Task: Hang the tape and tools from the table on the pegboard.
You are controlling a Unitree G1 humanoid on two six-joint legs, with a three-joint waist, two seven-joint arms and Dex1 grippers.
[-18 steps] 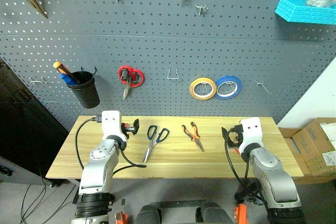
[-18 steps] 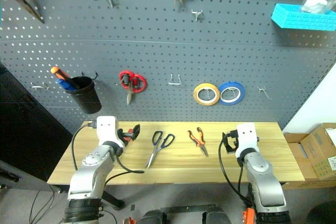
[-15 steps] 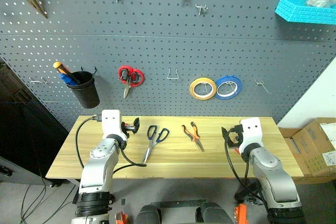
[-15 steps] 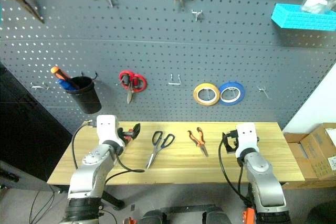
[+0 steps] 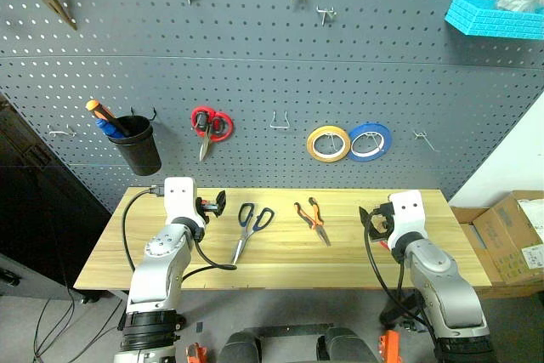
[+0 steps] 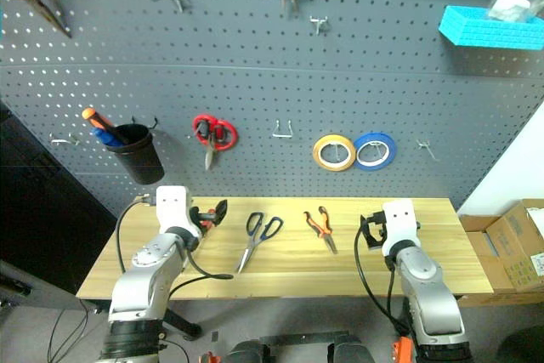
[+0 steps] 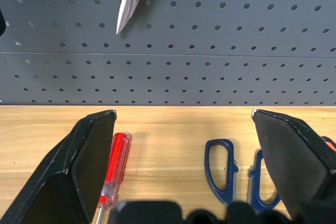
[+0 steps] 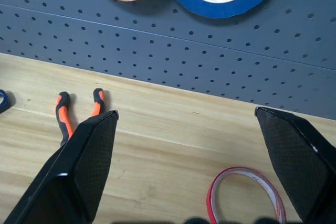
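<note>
Claw positions indicate a pre-grasp stance: left claw (image 7: 184, 166) stands wide and empty over the screwdriver (image 7: 112, 167) and scissors (image 5: 251, 227) toward the table's (image 5: 280, 265) left end, right claw (image 8: 194, 171) equally wide above the red tape (image 8: 244, 195) near the right end, pliers (image 5: 311, 219) mid-table, pegboard (image 5: 255, 82) hooks awaiting.

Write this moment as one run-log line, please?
left gripper: fingers open, empty | right gripper: fingers open, empty | red tape, pliers, blue-handled scissors, red screwdriver: on table | nothing hung yet
</note>
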